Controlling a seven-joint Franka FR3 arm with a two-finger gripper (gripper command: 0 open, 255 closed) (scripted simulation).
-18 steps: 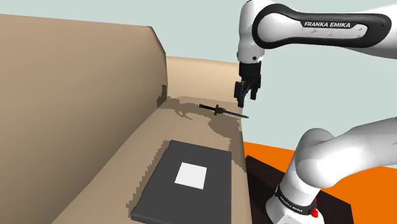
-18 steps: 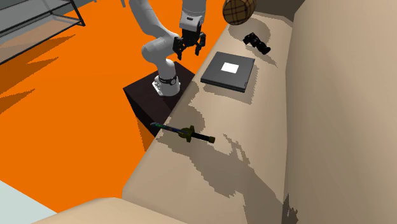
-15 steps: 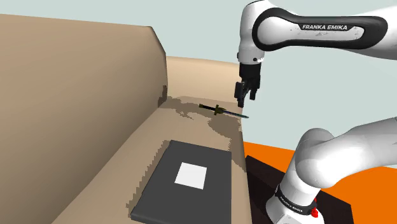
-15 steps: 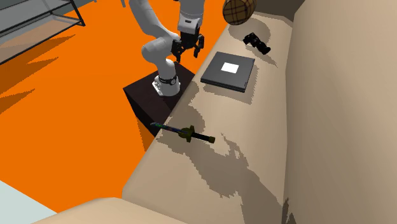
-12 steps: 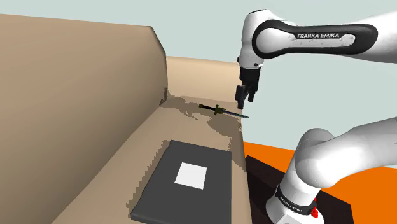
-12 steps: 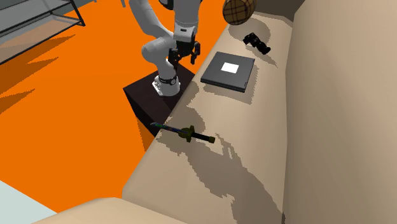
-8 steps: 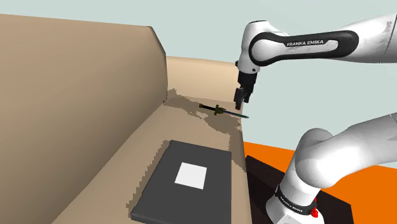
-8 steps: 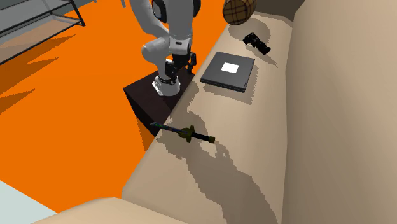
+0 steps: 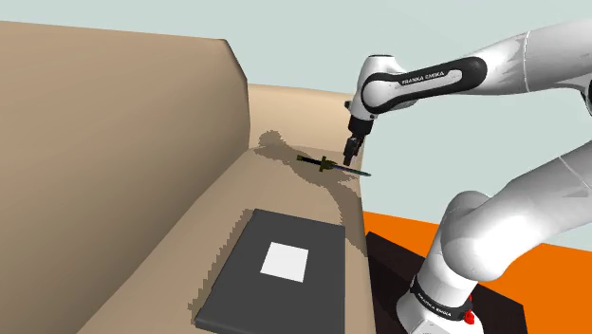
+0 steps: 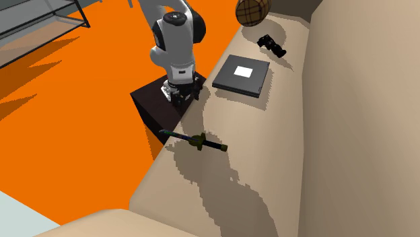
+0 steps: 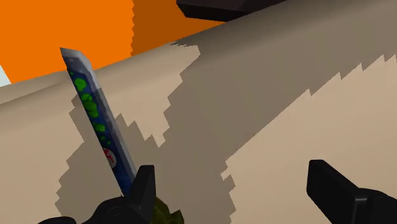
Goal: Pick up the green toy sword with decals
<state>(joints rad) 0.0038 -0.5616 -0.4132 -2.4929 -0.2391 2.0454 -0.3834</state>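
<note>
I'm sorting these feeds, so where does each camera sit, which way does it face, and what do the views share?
Shoulder view: beside the stand, facing along the sofa seat; arm and stand show.
Second exterior view: high over the sofa's other end, facing back at the stand; arm shows.
Wrist view: on the hand, facing the seat; the open gripper shows.
All share the toy sword.

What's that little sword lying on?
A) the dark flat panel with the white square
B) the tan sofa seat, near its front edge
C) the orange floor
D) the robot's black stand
B: the sword lies on the tan sofa seat by its front edge, well apart from the dark flat panel.
</note>
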